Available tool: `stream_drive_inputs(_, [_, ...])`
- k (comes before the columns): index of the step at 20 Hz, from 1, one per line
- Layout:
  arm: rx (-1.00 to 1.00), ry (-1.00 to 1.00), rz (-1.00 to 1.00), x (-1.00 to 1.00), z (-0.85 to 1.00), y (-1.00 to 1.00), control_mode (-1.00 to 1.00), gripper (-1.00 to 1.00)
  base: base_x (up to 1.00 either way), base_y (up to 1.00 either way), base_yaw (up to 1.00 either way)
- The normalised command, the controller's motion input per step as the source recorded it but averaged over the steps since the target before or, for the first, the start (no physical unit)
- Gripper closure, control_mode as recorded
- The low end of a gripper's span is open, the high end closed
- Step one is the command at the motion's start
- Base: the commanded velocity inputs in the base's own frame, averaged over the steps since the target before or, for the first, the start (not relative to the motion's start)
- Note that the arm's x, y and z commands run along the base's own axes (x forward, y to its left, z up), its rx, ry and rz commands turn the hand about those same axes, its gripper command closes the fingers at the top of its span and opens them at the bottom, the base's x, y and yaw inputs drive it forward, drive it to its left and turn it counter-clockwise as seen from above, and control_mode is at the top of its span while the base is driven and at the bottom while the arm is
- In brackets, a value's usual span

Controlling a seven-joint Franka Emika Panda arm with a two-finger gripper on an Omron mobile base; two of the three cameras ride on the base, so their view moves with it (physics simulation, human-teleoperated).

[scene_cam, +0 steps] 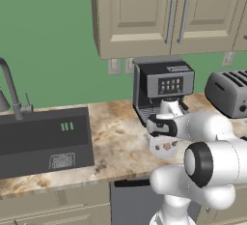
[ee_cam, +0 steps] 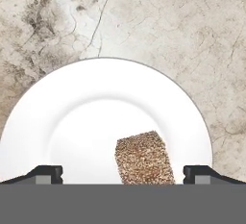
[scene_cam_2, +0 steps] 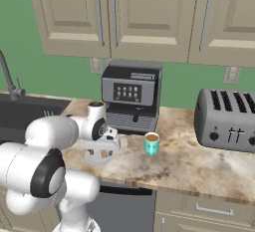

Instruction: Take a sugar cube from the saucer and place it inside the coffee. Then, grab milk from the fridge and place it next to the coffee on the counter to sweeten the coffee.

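The saucer is a pale round plate on the counter, in front of the coffee machine. The sugar cube, a small brown speckled block, lies on the saucer right of its middle. My gripper hangs open straight above the plate, with the cube between the two fingertips, nearer the right one and touching neither. In the base views the hand hovers just over the saucer. The coffee, a teal mug of brown liquid, stands to the saucer's right. The milk and the fridge are out of view.
A black coffee machine stands against the wall just behind the saucer. To the right sits a grey toaster. A dark sink with a faucet is at the left. Beige wall cabinets hang overhead.
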Motion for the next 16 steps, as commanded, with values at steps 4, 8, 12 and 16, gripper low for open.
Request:
stream_drive_inputs(4, [0.00,0.00,0.00,0.00,-0.14,0.00,-1.00,-1.00,0.00,0.00,0.00])
stream_drive_inputs(8, [0.00,0.00,0.00,0.00,-0.09,0.02,-1.00,-1.00,0.00,0.00,0.00])
stream_drive_inputs(12, [0.00,0.00,0.02,-0.05,-0.06,0.00,-1.00,1.00,0.00,0.00,0.00])
stream_drive_inputs(16, [0.00,-0.01,0.02,-0.01,0.00,0.00,-1.00,1.00,0.00,0.00,0.00])
